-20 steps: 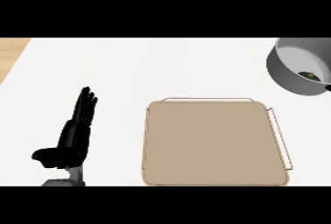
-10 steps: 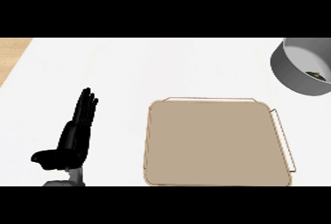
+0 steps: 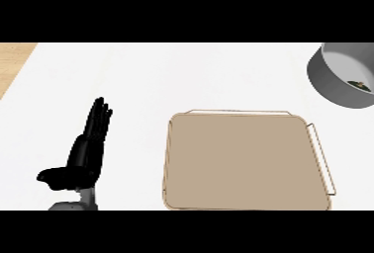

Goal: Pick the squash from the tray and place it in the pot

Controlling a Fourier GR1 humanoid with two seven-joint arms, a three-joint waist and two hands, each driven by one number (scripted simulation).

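White table (image 3: 182, 74), wood floor (image 3: 15, 59) behind. Left hand (image 3: 84, 153) flat, fingers together; to its right the tray (image 3: 245, 163), and beyond that the pot (image 3: 330, 83) holding the squash (image 3: 358, 85), axis unreadable.

White counter (image 3: 182, 74); wooden strip (image 3: 11, 62) at upper-left corner.
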